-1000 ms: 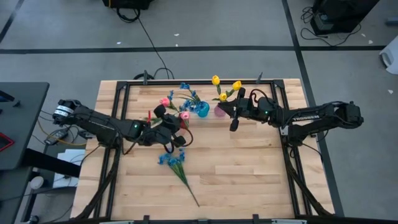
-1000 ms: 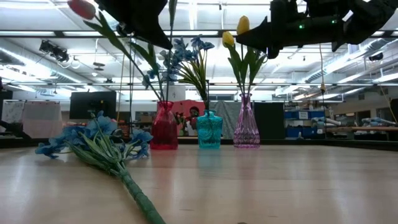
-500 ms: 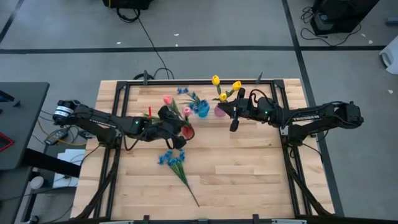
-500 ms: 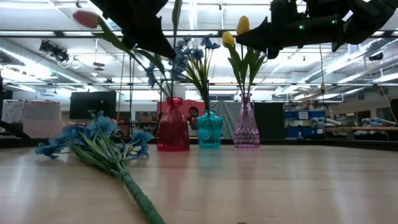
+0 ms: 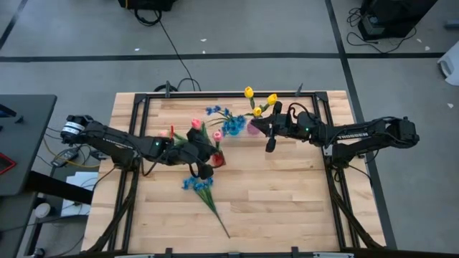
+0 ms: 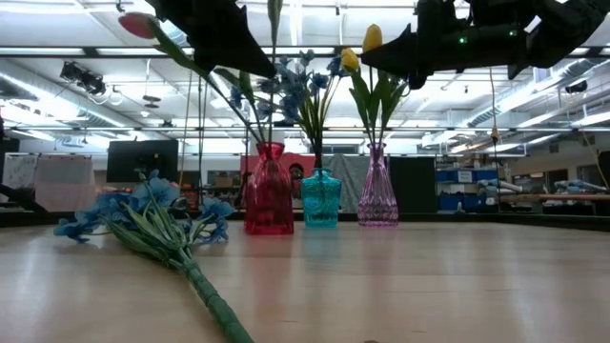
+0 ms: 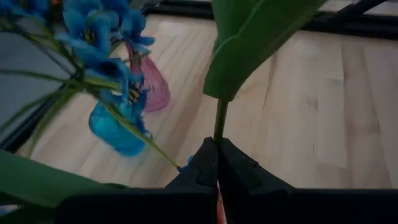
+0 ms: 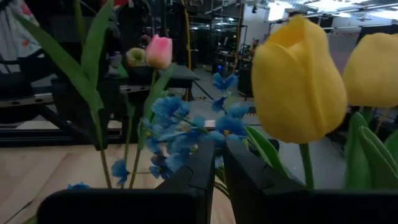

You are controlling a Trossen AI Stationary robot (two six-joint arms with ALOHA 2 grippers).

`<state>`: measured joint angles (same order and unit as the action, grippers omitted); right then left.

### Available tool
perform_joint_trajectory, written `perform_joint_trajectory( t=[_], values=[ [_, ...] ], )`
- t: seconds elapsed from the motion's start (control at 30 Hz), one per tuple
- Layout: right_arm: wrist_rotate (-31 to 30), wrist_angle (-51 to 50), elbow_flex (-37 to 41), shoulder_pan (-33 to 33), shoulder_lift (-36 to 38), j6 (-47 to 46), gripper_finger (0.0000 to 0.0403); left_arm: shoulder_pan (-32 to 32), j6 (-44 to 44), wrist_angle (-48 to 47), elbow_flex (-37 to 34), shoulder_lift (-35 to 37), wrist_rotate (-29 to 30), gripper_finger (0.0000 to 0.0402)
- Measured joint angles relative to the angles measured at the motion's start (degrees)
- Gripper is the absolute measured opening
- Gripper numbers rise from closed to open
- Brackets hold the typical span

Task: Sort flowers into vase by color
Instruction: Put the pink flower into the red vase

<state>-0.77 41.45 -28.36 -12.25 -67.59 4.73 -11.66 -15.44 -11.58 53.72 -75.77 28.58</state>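
The red vase (image 6: 270,191) stands on the table with pink tulips (image 5: 195,124) in it; one bloom (image 6: 138,24) leans far out. My left gripper (image 7: 217,163) is over that vase (image 5: 215,159), shut on a tulip stem. The teal vase (image 6: 321,198) holds blue blossoms (image 5: 231,125), and the purple vase (image 6: 377,195) holds yellow tulips (image 5: 272,98). Another blue bunch (image 5: 201,183) lies flat on the wood. My right gripper (image 8: 219,168) hovers beside the purple vase (image 5: 254,129), its fingers a narrow gap apart and touching nothing. My left gripper pinches a thin green stem (image 7: 219,127) between its two fingers, just below a broad leaf (image 7: 249,43). The fingers slant down over the red vase and lie across the stem. Which bloom belongs to this stem, and where its lower end is, do not show.
The three vases stand close together in the table's far middle. The loose blue bunch's long stem (image 5: 219,215) runs toward the near edge. A black frame (image 5: 143,97) borders the table. Bare wood lies to the near right (image 5: 287,201).
My left gripper has moved toward the table's near edge and a little right, still shut on the stem. The red vase has slid along the table the same way, coming out of the row of vases, and its tulips have swung with it.
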Motion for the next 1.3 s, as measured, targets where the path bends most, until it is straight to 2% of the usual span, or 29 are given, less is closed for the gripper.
perform_joint_trajectory(
  t=[0.17,0.33,0.83,0.93,1.17,1.3],
  values=[
    [0.9,0.0,0.0,0.2,0.0,0.0,0.0048,0.5,3.0,6.8,-4.1,0.0,-3.0,0.0007],
    [0.9,0.0,0.0,0.9,0.0,0.0,0.0048,2.5,1.4,11.2,-8.0,0.0,-3.7,0.0007],
    [1.0,0.0,0.0,1.0,0.0,0.2,0.0048,2.7,-3.3,8.8,-9.0,0.0,-2.3,0.0013],
    [1.0,0.0,0.0,1.0,0.0,0.2,0.0048,2.7,-4.6,8.0,-9.0,0.0,-1.8,0.0038],
    [1.3,0.0,0.0,1.0,0.0,0.2,0.0048,2.7,-4.9,5.8,-8.6,0.0,-1.8,0.0131],
    [1.9,0.0,0.0,1.0,0.0,0.2,0.0048,2.6,-4.5,2.0,-6.4,0.1,-2.8,0.0161]
  ],
)
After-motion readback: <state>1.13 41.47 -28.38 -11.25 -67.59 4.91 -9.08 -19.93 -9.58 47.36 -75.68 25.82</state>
